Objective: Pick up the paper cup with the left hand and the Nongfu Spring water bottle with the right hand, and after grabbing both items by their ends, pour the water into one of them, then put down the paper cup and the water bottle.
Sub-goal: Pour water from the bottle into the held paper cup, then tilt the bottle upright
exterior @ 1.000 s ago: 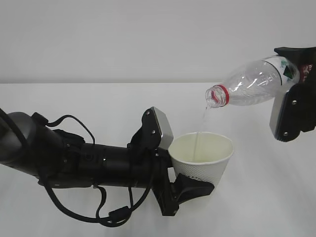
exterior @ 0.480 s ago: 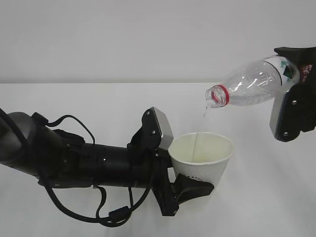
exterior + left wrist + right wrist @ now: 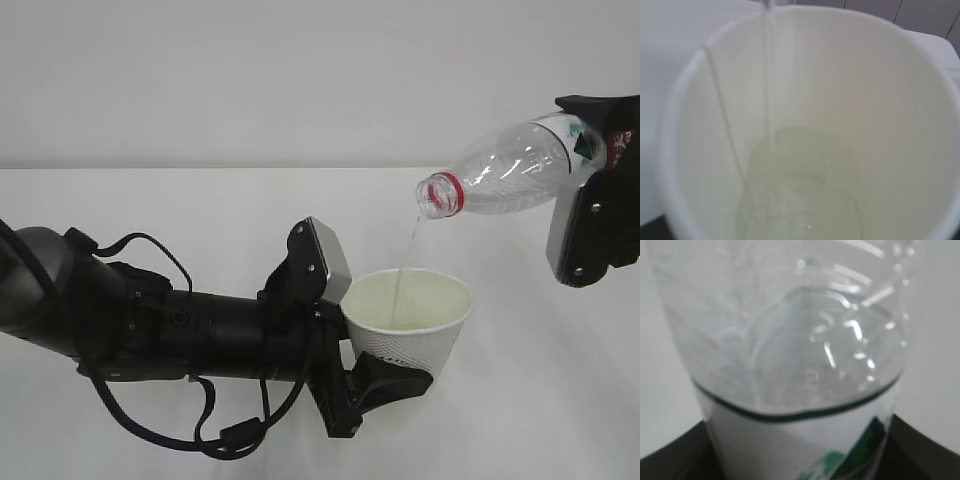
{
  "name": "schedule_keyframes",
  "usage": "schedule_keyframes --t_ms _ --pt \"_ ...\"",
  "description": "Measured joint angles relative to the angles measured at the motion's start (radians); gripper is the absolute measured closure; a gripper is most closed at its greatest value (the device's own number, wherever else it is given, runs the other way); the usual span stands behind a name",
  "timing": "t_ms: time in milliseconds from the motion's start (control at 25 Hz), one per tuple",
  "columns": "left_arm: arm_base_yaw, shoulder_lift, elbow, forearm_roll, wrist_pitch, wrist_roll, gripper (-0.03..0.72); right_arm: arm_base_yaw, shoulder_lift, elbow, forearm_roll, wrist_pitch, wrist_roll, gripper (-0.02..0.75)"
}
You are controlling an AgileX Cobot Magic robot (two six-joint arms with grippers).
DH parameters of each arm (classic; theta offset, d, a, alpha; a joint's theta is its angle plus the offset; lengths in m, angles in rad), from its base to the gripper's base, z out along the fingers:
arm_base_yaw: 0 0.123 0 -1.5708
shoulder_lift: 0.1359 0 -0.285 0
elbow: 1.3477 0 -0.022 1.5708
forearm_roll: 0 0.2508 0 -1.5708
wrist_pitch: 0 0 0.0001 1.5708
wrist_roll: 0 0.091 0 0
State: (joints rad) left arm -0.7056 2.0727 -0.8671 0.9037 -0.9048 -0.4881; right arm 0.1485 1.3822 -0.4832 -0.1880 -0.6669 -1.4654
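While my left hand clamps its fingers on the cup's side, holding it upright above the worktop, my right hand grips the bottle by its labelled end. That bottle lies tilted, mouth down-left, above the cup. Water falls in a thin stream into the cup, pooling shallow at its bottom.

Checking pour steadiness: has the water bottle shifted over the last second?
No. The water bottle keeps its mouth at the same spot above the cup.
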Motion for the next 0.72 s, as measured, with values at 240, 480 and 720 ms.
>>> schedule_keyframes --t_ms 240,480,720 --pt "0.0 0.0 0.0 0.0 0.002 0.0 0.196 0.0 0.0 0.0 0.0 0.0 -0.002 0.224" --pt "0.0 0.0 0.0 0.0 0.004 0.0 0.196 0.0 0.0 0.0 0.0 0.0 -0.012 0.224" --pt "0.0 0.0 0.0 0.0 0.004 0.0 0.196 0.0 0.0 0.0 0.001 0.0 -0.012 0.224"
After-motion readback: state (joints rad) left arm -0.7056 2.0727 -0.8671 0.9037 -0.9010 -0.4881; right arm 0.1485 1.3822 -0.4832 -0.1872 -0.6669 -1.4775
